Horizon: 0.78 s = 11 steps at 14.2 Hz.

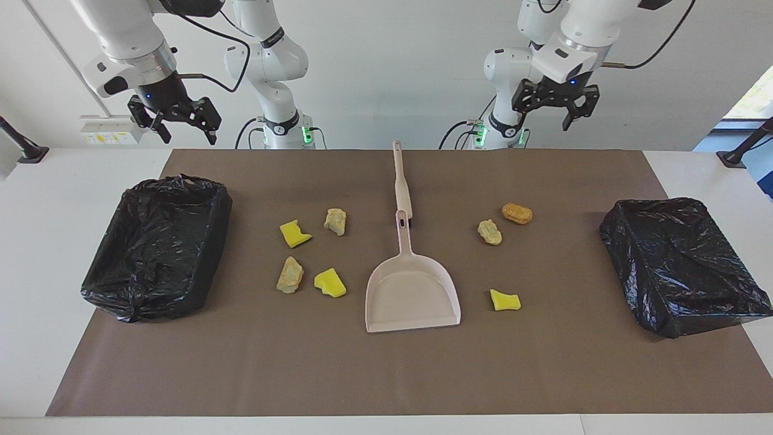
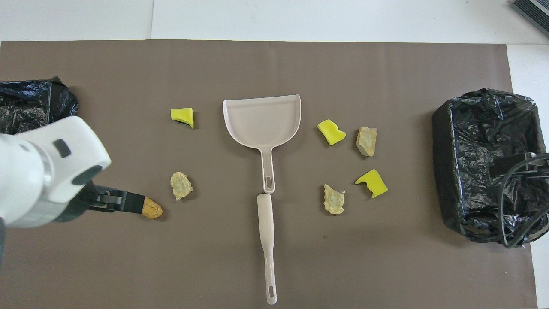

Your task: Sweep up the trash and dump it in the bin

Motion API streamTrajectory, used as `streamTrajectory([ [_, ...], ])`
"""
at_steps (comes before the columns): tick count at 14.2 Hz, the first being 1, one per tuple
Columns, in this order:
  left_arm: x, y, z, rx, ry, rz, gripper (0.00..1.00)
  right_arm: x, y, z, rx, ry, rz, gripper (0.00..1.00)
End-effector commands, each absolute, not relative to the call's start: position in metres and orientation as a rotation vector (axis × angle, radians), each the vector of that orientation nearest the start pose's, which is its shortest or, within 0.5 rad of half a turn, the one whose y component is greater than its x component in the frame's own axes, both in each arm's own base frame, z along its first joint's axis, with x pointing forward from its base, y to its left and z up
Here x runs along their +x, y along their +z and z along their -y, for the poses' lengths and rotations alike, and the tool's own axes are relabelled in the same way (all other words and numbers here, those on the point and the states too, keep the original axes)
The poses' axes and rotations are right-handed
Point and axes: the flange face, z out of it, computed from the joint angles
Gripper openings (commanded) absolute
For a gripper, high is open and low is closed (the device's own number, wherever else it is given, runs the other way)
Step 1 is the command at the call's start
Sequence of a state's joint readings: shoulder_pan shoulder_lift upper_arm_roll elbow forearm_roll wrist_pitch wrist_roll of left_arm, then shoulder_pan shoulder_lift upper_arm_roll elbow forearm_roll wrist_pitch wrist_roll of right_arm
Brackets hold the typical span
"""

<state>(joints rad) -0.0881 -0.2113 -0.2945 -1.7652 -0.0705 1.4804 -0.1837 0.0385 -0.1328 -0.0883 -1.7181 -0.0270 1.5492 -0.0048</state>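
Trash first: where does it lie, and who is placed to start?

– Start at the right arm's end. The right end effector (image 1: 188,138) hangs spread open and empty high up near the black-bag-lined bin (image 1: 205,254). Next come four scraps on the brown mat (image 1: 386,374): two yellow sponge chunks (image 1: 295,234) and two pale beige rock-like lumps (image 1: 336,221).

– And the tools?

– They lie mid-counter between the arms. The long beige-handled brush (image 1: 401,181) is in line with the beige plastic dustpan (image 1: 412,293), and both long axes run straight away from the robots. The brush is nearer to them, and the left arm looks clearly closer.

– Then?

– A third beige lump (image 1: 490,232), the orange-brown oval lump (image 1: 517,213) and a third yellow chunk (image 1: 505,300). After those comes the second bag-lined bin (image 1: 610,241). The left end effector (image 1: 552,115) is open, holds nothing, and hangs high over the brown mat
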Motion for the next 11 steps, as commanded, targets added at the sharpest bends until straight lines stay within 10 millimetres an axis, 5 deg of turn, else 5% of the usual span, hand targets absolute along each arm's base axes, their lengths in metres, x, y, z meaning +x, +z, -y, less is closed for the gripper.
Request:
streamTrajectory([
  [1, 0.398, 0.585, 0.246, -3.124, 0.111, -0.229, 1.0, 0.504, 0.614, 0.028, -3.161, 0.043, -0.009, 1.0],
  [4, 0.367, 0.532, 0.298, -3.135, 0.141, -0.223, 1.0, 0.502, 0.606, 0.029, -3.159, 0.072, -0.011, 1.0],
  [9, 0.315, 0.456, 0.36, -3.105, 0.108, -0.261, 1.0, 0.498, 0.584, 0.031, -3.171, 0.145, 0.022, 1.0],
  [11, 0.284, 0.41, 0.381, -3.1, 0.057, -0.233, 1.0, 0.499, 0.582, 0.031, -3.172, 0.143, 0.059, 1.0],
])
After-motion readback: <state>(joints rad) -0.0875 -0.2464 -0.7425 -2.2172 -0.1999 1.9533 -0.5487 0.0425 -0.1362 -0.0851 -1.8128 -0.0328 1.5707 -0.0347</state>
